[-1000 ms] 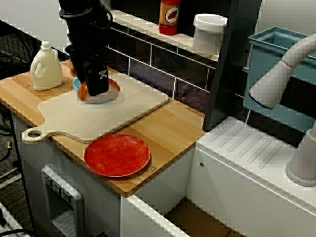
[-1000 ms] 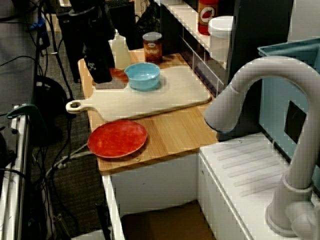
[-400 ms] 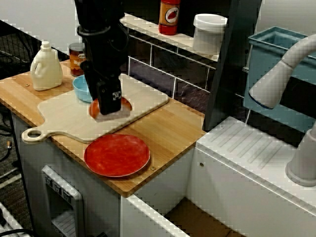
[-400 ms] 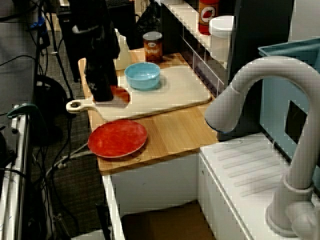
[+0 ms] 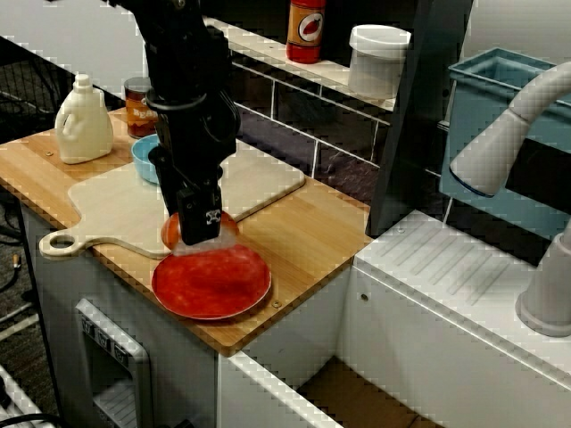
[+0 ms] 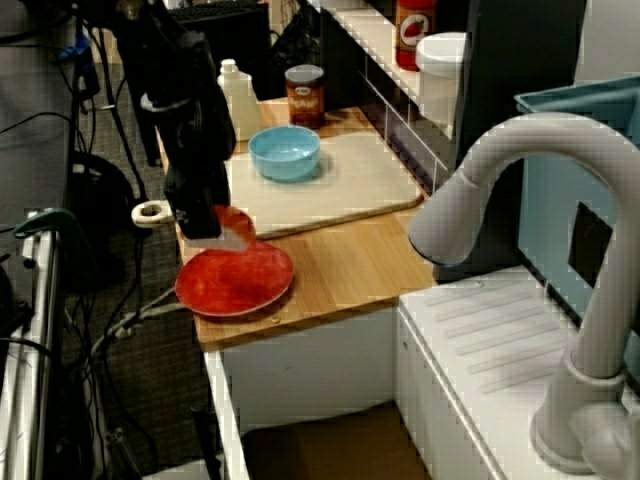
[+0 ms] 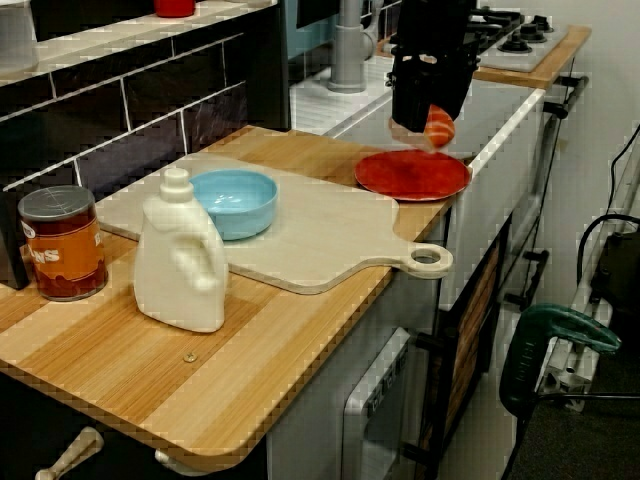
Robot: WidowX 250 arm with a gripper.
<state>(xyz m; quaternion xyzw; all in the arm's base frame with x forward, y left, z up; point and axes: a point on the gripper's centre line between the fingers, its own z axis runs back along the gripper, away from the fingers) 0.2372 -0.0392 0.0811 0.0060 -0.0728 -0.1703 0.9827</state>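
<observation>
Can't see much of the orange-red round thing (image 7: pixel 439 127). From the front, the black fingers (image 5: pixel 203 228) cover most of it and only its edges poke out. The blue bowl (image 5: pixel 144 159) is half hidden behind the arm too. Count: one red plate (image 5: pixel 214 285), one bowl, one cutting board (image 5: pixel 111 209), one can (image 7: pixel 58 243), one white jug (image 5: pixel 83 120). The fingers are clamped on the round thing, which hangs just above the plate's rim by the board.
</observation>
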